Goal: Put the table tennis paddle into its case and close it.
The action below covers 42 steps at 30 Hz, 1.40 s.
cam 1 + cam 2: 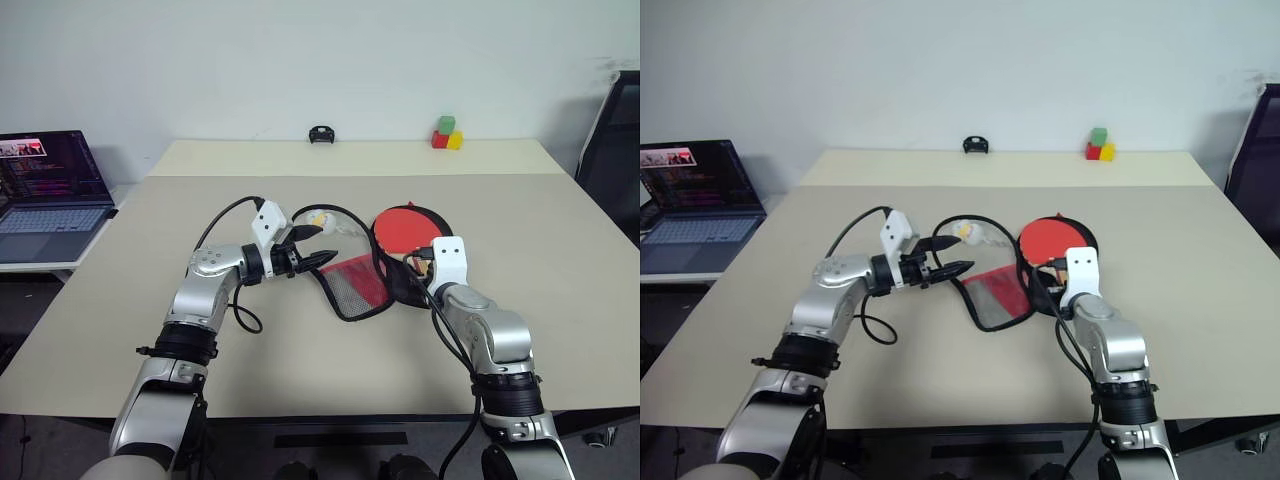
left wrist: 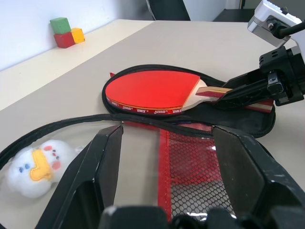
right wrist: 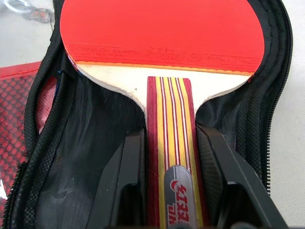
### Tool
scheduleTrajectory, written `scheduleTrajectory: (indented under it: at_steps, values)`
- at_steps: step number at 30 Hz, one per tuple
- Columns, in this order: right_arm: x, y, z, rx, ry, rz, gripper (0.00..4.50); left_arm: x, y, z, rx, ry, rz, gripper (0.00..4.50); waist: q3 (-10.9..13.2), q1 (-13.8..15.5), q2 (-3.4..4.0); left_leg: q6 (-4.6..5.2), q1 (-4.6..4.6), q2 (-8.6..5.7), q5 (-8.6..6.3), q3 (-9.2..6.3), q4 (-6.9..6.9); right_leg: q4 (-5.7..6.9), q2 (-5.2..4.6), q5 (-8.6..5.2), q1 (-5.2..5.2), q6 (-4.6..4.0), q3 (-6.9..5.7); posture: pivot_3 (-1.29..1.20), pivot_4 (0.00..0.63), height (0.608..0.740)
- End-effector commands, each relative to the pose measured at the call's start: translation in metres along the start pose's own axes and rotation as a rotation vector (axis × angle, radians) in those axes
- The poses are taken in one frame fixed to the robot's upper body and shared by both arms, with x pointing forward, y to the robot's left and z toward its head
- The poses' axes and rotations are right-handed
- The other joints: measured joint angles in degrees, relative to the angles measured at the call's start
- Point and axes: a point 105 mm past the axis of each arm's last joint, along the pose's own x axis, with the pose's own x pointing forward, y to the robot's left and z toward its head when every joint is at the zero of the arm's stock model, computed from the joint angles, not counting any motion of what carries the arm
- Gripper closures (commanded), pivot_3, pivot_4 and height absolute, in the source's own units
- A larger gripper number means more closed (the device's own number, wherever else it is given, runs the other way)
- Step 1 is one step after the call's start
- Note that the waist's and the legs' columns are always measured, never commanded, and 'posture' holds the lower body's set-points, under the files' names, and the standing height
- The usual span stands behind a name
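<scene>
The table tennis paddle (image 1: 405, 228) lies red face up inside the black half of the open case (image 3: 86, 157). My right gripper (image 3: 170, 133) is shut on the striped wooden handle, one finger on each side. The case's red mesh flap (image 1: 355, 283) is folded out flat on the table to the left of the paddle. Just left of that flap my left gripper (image 1: 320, 246) hovers open, pointing toward the paddle. In the left wrist view the flap's black zipper edge (image 2: 157, 125) runs across in front of its fingers. A white plush charm (image 1: 322, 219) lies on the flap's far end.
Red, green and yellow blocks (image 1: 447, 133) and a small black object (image 1: 321, 134) stand at the table's far edge. An open laptop (image 1: 50, 195) sits on a side table to the left. A black chair (image 1: 615, 150) stands at the right.
</scene>
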Motion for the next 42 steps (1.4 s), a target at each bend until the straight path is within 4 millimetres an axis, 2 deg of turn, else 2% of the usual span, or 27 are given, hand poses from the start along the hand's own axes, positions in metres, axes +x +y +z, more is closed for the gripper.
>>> scheduleTrajectory:
  at_steps: [1, 6, 8, 16, 20, 24, 27, 31, 36, 42]
  values:
    - [-0.005, 0.001, 0.019, 0.002, -0.071, -0.004, 2.41, -0.005, 0.004, 0.013, 0.038, -0.033, 0.015, 1.26, 0.0, 0.0, 0.0, 0.0, 0.0, 0.0, 0.0, 0.0, 0.0, 0.0, 0.0, 0.0, 0.0, 0.0, 0.0, 0.0, 0.15, 0.74]
    - [-0.007, 0.003, 0.021, -0.002, -0.082, 0.002, 0.71, -0.006, 0.004, 0.013, 0.038, -0.032, 0.017, 1.26, 0.0, 0.0, 0.0, 0.0, 0.0, 0.0, 0.0, 0.0, 0.0, 0.0, 0.0, 0.0, 0.0, 0.0, -0.01, 0.0, 0.15, 0.74]
    - [-0.011, 0.01, 0.027, -0.004, -0.102, 0.047, 0.01, -0.006, 0.004, 0.012, 0.037, -0.032, 0.018, 1.26, 0.0, 0.0, 0.0, 0.0, 0.0, 0.0, 0.0, -0.01, 0.0, 0.0, 0.0, 0.0, 0.0, 0.0, 0.0, 0.0, 0.15, 0.74]
    - [-0.038, 0.013, 0.049, -0.078, -0.203, 0.178, 0.01, -0.012, 0.007, 0.008, 0.023, -0.028, 0.048, 1.26, 0.0, 0.05, 0.0, 0.0, 0.0, -0.01, 0.0, -0.02, 0.01, 0.0, 0.0, 0.0, 0.01, 0.0, -0.03, 0.0, 0.15, 0.74]
    - [-0.057, 0.0, 0.067, -0.142, -0.279, 0.265, 0.01, -0.018, 0.01, 0.0, 0.004, -0.015, 0.081, 1.26, 0.0, 0.08, 0.0, 0.01, 0.0, -0.01, 0.0, -0.03, 0.01, -0.03, 0.01, 0.0, 0.02, 0.0, -0.05, 0.0, 0.15, 0.74]
    - [-0.08, -0.005, 0.078, -0.132, -0.276, 0.476, 0.01, -0.019, 0.014, -0.005, -0.013, -0.011, 0.113, 1.26, 0.0, 0.13, -0.01, 0.01, 0.0, -0.01, 0.0, -0.06, 0.01, -0.03, 0.01, 0.0, 0.05, 0.0, -0.06, 0.0, 0.15, 0.74]
    - [-0.101, -0.012, 0.083, -0.199, -0.271, 0.602, 0.01, -0.02, 0.017, -0.006, -0.019, -0.014, 0.13, 1.26, 0.0, 0.16, -0.01, 0.02, 0.0, -0.01, -0.01, -0.09, 0.02, -0.06, 0.01, 0.0, 0.08, 0.0, -0.09, 0.0, 0.15, 0.74]
    - [-0.116, -0.024, 0.086, -0.27, -0.235, 0.678, 0.01, -0.022, 0.019, -0.007, -0.027, -0.015, 0.141, 1.26, 0.0, 0.13, -0.02, 0.03, 0.03, 0.0, -0.01, -0.11, 0.02, -0.08, 0.0, 0.0, 0.13, 0.0, -0.1, 0.0, 0.15, 0.74]
    - [-0.119, -0.034, 0.091, -0.331, -0.2, 0.696, 0.01, -0.025, 0.02, -0.01, -0.043, -0.011, 0.156, 1.26, 0.01, 0.14, -0.03, 0.02, 0.03, 0.02, -0.01, -0.12, 0.04, -0.07, -0.01, 0.0, 0.15, 0.0, -0.1, 0.0, 0.15, 0.74]
    - [-0.117, -0.035, 0.093, -0.346, -0.192, 0.7, 0.01, -0.037, 0.022, -0.017, -0.065, 0.008, 0.188, 1.26, 0.01, 0.14, -0.03, 0.02, 0.04, 0.03, -0.01, -0.14, 0.05, -0.06, -0.1, 0.0, 0.16, 0.0, -0.09, 0.0, 0.15, 0.74]
